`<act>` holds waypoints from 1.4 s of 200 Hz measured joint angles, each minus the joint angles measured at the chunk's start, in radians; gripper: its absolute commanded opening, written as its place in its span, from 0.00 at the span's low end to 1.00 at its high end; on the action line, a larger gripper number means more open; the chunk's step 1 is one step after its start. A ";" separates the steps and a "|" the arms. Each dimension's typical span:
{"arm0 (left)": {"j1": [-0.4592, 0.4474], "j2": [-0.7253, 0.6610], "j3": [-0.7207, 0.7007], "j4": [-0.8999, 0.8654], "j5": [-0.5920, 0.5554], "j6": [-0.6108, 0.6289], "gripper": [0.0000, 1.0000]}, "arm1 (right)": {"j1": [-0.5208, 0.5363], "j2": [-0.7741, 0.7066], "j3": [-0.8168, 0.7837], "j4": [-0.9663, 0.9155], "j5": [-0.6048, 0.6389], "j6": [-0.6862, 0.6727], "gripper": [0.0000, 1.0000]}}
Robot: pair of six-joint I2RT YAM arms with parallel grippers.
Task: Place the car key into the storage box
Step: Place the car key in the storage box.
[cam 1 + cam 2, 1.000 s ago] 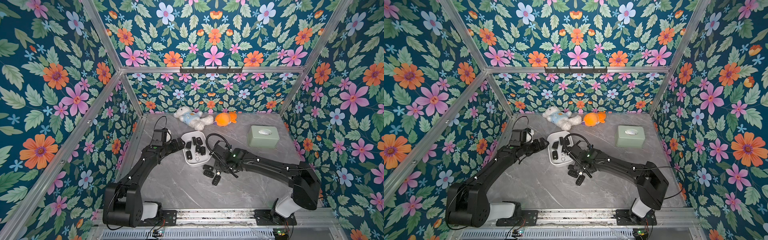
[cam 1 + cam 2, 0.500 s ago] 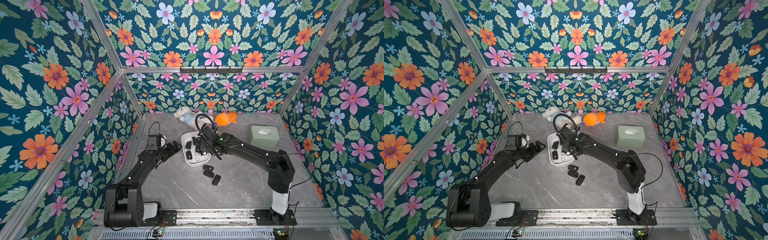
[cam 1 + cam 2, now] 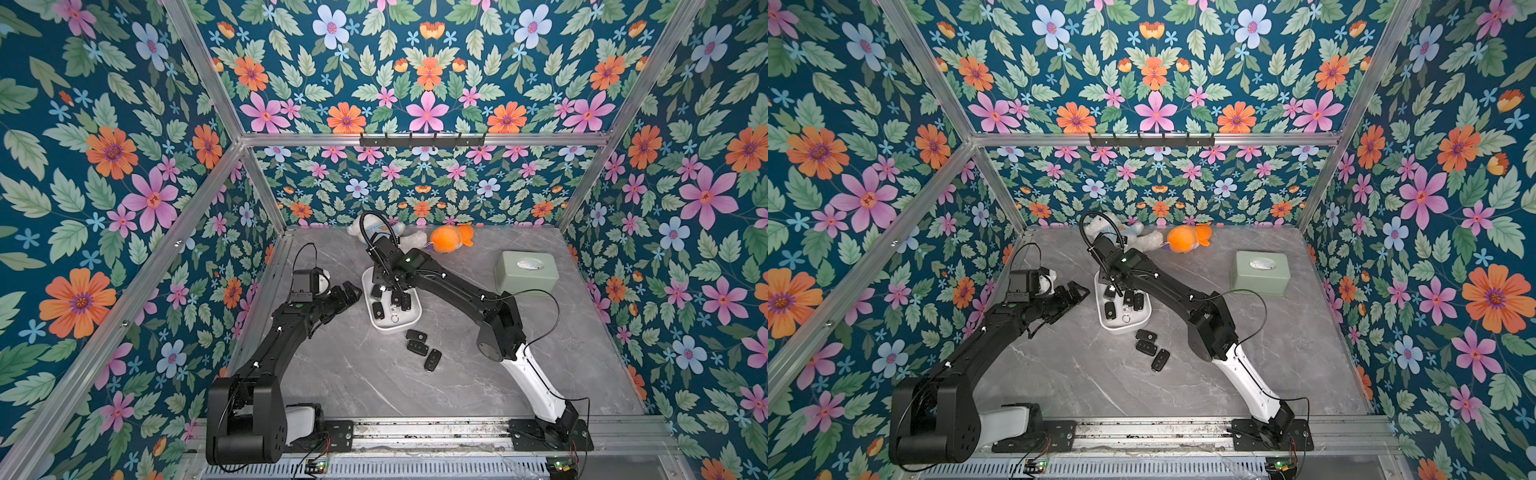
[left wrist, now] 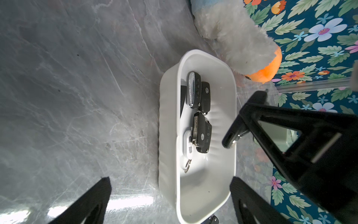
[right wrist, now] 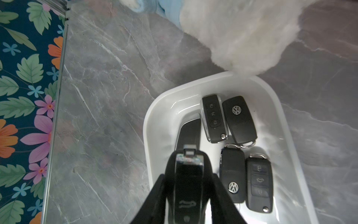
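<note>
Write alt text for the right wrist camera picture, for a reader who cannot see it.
The right gripper, shut on a black car key, hangs over the white storage box, where several other keys lie. A white plush toy lies beside the box on the grey marbled table.

1. Both top views are bright, evenly lit and sharp; the floral walls (image 3: 124, 174) keep saturated colour without glare.
2. Light falls from overhead. Only soft, faint shadows lie on the marble counter (image 3: 374, 386), one hugging the sage-green box (image 3: 525, 272) on its 6 o'clock side.
3. In the left wrist view, white glare streaks sit on the counter beside the storage box (image 4: 167, 135). The black jaws are blurred, featureless silhouettes.
4. In the right wrist view, the white plush toy (image 5: 242, 38) is out of focus and the box floor glows, nearly blown out. The clamped car key (image 5: 186, 184) is dark and soft.
5. The aluminium frame rail (image 5: 56, 116) bows slightly near the picture's rim.
</note>
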 measured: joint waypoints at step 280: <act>0.001 -0.018 0.039 -0.060 -0.010 0.038 0.99 | -0.027 0.102 -0.069 0.101 -0.201 0.045 0.52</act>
